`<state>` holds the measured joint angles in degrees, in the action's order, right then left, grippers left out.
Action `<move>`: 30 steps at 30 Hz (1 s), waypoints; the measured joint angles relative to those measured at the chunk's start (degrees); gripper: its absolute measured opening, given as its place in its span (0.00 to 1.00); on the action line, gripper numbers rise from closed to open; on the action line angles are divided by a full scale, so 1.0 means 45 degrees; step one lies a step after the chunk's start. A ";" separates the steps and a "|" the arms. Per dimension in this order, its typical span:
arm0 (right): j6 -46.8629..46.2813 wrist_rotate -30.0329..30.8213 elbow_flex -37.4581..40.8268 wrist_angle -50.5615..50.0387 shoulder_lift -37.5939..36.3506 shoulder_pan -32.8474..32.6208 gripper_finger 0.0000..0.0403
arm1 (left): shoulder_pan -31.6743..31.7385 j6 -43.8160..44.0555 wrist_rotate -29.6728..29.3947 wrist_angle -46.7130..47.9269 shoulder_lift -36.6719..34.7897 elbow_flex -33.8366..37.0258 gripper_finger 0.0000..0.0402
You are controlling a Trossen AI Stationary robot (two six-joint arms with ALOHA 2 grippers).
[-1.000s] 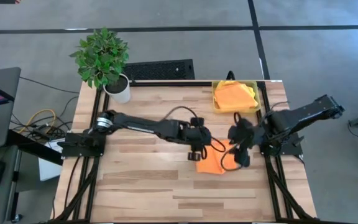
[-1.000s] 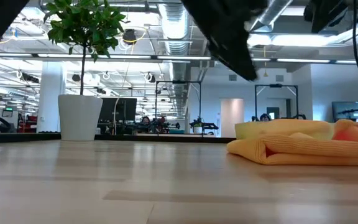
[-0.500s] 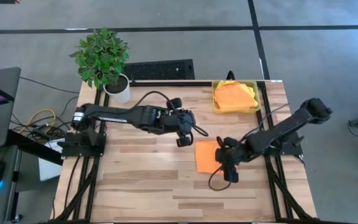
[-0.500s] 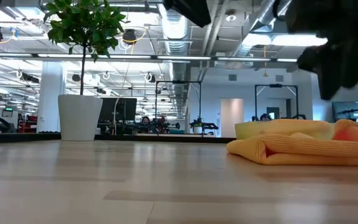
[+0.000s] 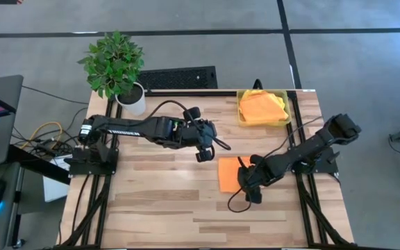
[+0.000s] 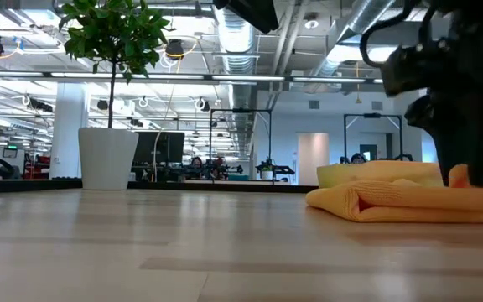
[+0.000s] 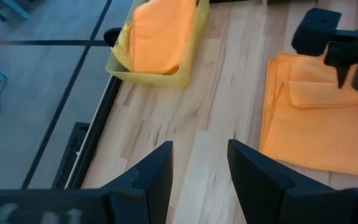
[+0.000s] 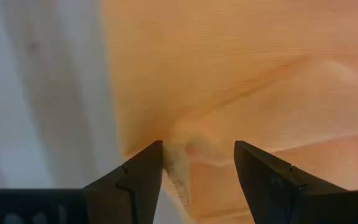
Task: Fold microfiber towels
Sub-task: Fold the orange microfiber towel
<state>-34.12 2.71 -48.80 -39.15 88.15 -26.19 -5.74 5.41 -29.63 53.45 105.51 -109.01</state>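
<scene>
Right gripper [image 5: 246,182]: low over the near right corner of the folded orange towel, fingers apart; in its wrist view the two dark fingers [image 8: 143,174] straddle a small raised pucker at the cloth's edge, and it is not clear whether they press on it.
Left gripper [image 5: 203,154]: raised above the middle of the table, just beyond the folded towel's far left corner, fingers spread with nothing between them; bare wood shows in the gap in its wrist view.
Folded orange towel [image 5: 229,173]: lies flat on the table right of centre, a neat rectangle with layered edges; in the low view it shows as a thick orange roll of folds [image 6: 409,200] with the right gripper [image 6: 468,176] down on its right end.
Yellow bin [image 5: 241,114]: sits at the far right corner of the table, translucent plastic, well apart from the folded towel.
Towels in the bin [image 5: 261,106]: an orange cloth lies on top, with a bright yellow edge showing at the far side; what lies beneath cannot be told.
Potted plant [image 5: 114,64]: stands in a white pot at the far left corner of the table.
Table [image 5: 158,208]: light wooden slats with a black frame.
</scene>
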 joint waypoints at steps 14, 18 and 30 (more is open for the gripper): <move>-0.2488 0.1407 -0.0010 -0.1614 -0.0818 -0.0379 0.50 | 0.0000 -0.0010 0.0098 0.0376 0.0000 0.0002 0.36; -0.3380 0.1227 -0.0010 -0.2273 -0.1024 -0.0520 0.40 | 0.0000 -0.0030 0.0102 0.0369 0.0000 0.0005 0.36; -0.6244 -0.0041 -0.0010 -0.3489 -0.1116 -0.0510 0.21 | 0.0000 -0.0034 0.0112 0.0652 0.0000 0.0005 0.36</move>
<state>-62.21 2.53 -48.84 -54.86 83.13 -28.49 -5.74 5.26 -29.12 56.38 105.51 -108.99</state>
